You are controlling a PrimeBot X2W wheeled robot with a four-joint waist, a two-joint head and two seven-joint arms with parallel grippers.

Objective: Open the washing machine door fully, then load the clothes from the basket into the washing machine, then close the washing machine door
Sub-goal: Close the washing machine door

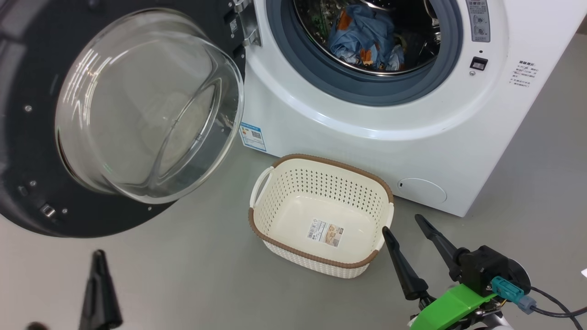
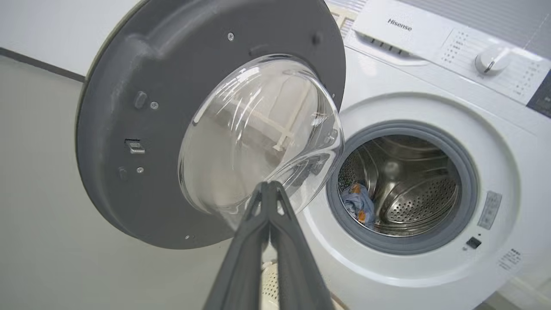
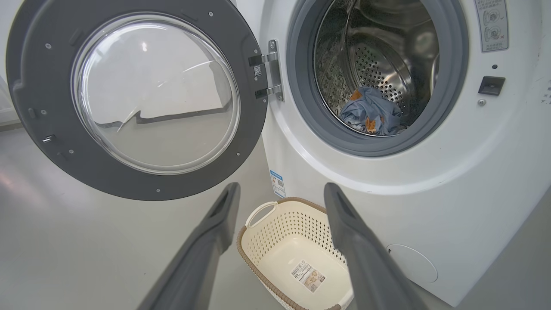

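Left of the white boxy washing machine (image 1: 367,137) hangs its round glossy black glass-bowled door (image 1: 146,105) — stiff, likely heavy, best pushed at the rim — left gripper (image 2: 269,187) jaws pressed together, right gripper (image 3: 280,191) jaws spread.

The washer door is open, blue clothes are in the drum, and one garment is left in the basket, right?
No: the head view shows the basket holding just its paper label. The washing machine door is open, the clothes in the drum.
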